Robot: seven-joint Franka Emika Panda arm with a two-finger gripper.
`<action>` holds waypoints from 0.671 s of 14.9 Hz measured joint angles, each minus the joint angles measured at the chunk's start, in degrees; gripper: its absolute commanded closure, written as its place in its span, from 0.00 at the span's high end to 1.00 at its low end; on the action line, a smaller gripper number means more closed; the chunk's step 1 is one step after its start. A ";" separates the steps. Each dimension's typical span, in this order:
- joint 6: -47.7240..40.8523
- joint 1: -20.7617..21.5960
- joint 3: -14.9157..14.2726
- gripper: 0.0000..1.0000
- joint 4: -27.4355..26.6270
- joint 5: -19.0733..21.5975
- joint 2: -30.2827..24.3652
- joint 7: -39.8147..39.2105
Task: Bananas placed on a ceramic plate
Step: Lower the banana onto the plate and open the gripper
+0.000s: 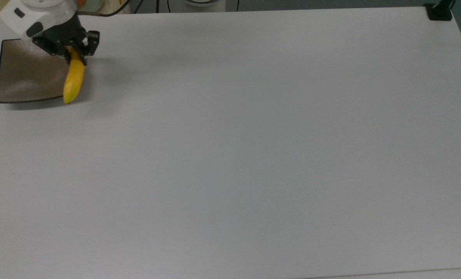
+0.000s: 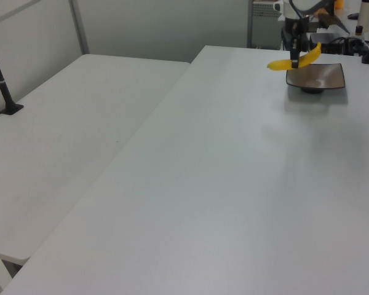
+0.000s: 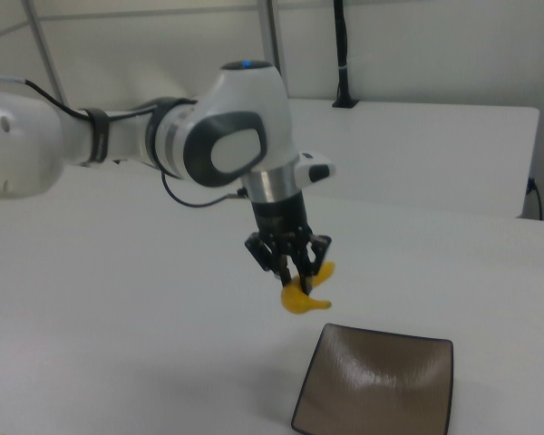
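The claw [image 1: 74, 58] is clenched on the banana [image 1: 73, 79] around its middle, and the fruit is held in the air, clear of the worktop [image 1: 253, 155]. In the top view the banana is seen over the right edge of the square brown ceramic plate [image 1: 25, 73], with its free tip at the plate's near right corner. In the right view the fruit is carried above the plate's far left corner. The plate rests at the top view's far left of the white worktop.

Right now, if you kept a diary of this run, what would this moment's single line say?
stage: carrying | gripper: shut on banana, held clear of table | banana: over plate edge in top view, not set down | next: probably lower, release
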 measured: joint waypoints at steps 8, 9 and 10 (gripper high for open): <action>12.44 -3.31 -5.07 1.00 -6.43 0.15 0.64 -9.46; 12.56 -3.69 -5.41 1.00 -6.62 0.23 0.91 -9.88; 12.57 -3.77 -5.50 1.00 -6.62 0.26 1.13 -9.89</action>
